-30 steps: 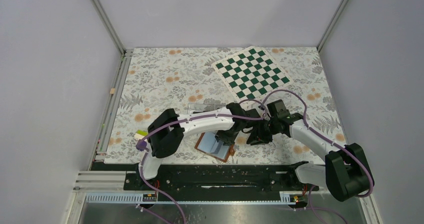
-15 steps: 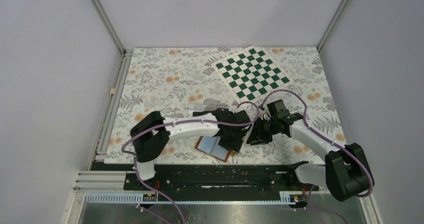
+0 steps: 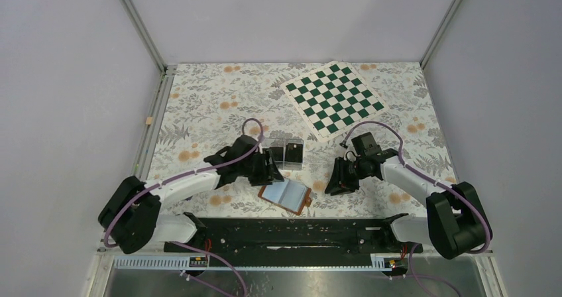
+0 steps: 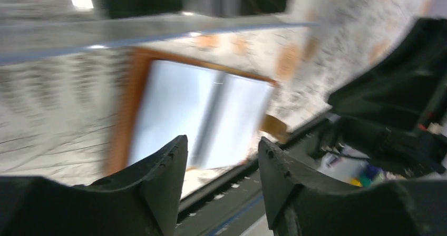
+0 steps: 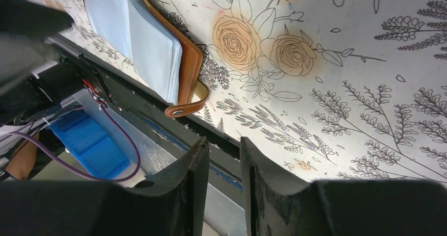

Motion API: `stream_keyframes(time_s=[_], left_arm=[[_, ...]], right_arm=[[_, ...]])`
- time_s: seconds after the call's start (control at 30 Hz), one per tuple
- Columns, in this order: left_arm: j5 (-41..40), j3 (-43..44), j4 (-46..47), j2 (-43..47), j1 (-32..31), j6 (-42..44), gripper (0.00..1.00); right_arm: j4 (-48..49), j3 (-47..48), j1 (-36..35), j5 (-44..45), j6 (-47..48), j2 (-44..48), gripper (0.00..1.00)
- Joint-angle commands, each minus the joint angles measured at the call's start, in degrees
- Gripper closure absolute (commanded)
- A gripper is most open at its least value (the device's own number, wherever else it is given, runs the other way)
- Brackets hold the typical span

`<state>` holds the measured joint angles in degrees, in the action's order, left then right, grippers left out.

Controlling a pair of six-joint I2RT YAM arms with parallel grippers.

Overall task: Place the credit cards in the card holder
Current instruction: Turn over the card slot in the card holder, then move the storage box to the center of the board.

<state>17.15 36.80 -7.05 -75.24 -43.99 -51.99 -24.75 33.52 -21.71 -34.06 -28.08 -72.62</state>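
The tan-brown card holder lies open near the front edge, its pale blue sleeves facing up. It also shows in the left wrist view and the right wrist view, with its snap tab. Dark credit cards stand inside a clear plastic box just behind it. My left gripper is open and empty, just behind and left of the holder. My right gripper is narrowly open and empty, to the right of the holder.
A green-and-white chessboard mat lies at the back right on the floral cloth. The black base rail runs along the front edge, close in front of the holder. Grey walls enclose the sides.
My left arm has swung back to the left, off the card holder, which now lies uncovered. My right gripper has shifted only slightly.
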Motion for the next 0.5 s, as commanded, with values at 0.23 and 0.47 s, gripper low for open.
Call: stream_keyframes(time_s=[0.23, 0.47], left_arm=[[-12.1, 6.6, -23.2, -1.5, 8.2, 13.2, 0.45], [-2.9, 7.9, -19.4, -8.9, 6.6, 12.7, 0.46]], right_arm=[[2.2, 0.9, -1.6, -2.3, -0.1, -2.1, 0.65], [0.4, 2.3, -1.7, -2.1, -0.1, -0.3, 0.62]])
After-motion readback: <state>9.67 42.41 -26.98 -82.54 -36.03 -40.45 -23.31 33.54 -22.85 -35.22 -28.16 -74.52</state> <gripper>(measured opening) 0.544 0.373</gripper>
